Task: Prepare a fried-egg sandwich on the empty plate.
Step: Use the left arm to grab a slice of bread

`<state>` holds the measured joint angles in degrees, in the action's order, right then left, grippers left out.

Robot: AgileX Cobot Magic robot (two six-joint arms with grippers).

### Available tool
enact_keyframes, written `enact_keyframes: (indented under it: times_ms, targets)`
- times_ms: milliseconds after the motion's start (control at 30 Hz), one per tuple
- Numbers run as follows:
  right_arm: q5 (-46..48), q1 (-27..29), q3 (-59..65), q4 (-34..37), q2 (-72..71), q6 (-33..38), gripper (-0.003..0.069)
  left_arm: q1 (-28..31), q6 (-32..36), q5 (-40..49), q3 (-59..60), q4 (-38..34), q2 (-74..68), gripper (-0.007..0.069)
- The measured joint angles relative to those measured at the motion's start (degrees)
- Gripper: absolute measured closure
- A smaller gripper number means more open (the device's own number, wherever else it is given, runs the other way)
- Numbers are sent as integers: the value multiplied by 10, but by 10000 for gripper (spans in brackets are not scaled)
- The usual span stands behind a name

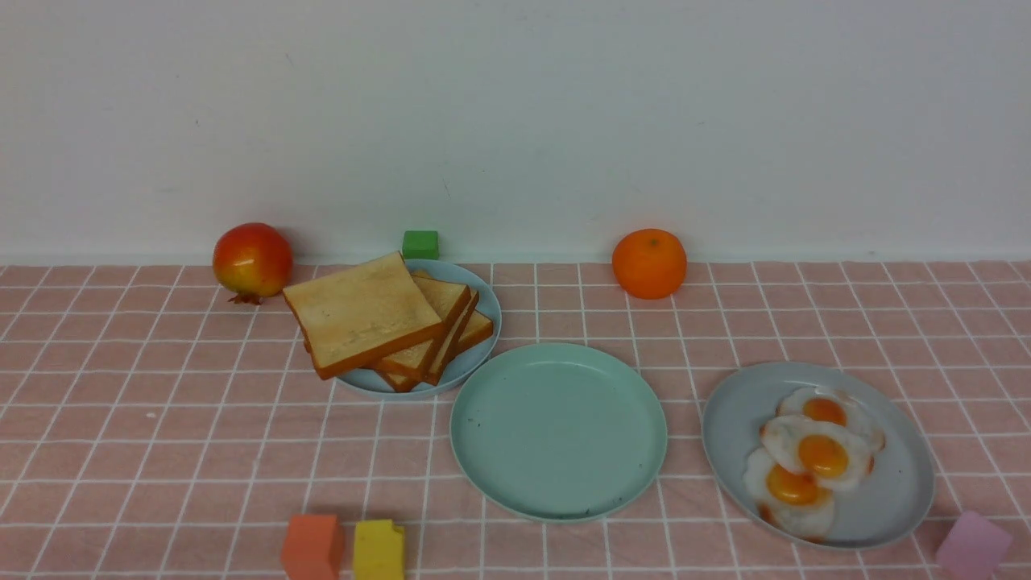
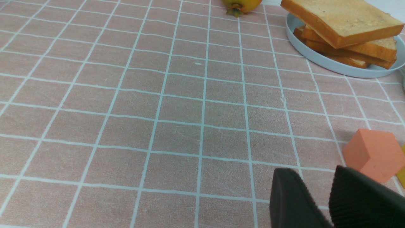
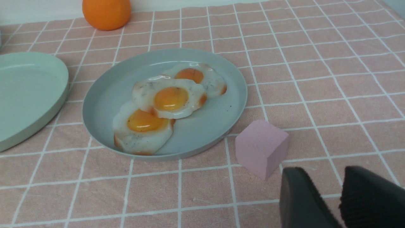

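Toast [image 1: 445, 334] first: we judge our left gripper [image 2: 314, 177], fingers apart and empty, should pinch the top slice [image 1: 360, 310] by its overhanging edge and lay it flat on the bare green plate [image 1: 558, 431], between toast and 3 eggs [image 1: 817, 455]; right gripper [image 3: 326, 177] likewise parted.

Bright, even light; soft shadows.

Three plates [image 1: 366, 385] [image 1: 556, 435] [image 1: 733, 435], three eggs [image 1: 821, 409] [image 1: 821, 455] [image 1: 793, 487], four blocks [image 1: 420, 244] [image 1: 312, 548] [image 1: 378, 550] [image 1: 973, 546], two fruits [image 1: 252, 259] [image 1: 649, 263], one toast stack [image 1: 362, 310].

We see only fingertips: the left gripper [image 2: 314, 172] has two matte black, wedge-shaped fingers [image 2: 357, 196], one finely ribbed; the right gripper [image 3: 324, 170] looks identical.
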<state>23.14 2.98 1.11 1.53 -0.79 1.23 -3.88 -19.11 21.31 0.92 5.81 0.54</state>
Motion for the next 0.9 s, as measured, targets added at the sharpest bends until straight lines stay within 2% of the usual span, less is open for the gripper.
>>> enact_keyframes:
  times_ms: [200,333,433,633,767,900]
  targets:
    - [0,0,0,0,0,0,419,0,0,-10,2,-2,0,385]
    - [-3,0,0,0,0,0,419,0,0,-67,7,-23,0,385]
    - [-47,0,5,3,0,0,419,0,0,-127,8,-31,0,385]
    - [-157,0,5,36,0,-12,419,0,0,-146,8,-32,0,385]
    - [-216,0,5,73,0,-67,419,0,0,-163,8,-31,0,385]
    - [-248,0,5,90,0,-115,419,0,-37,-206,8,-65,0,385]
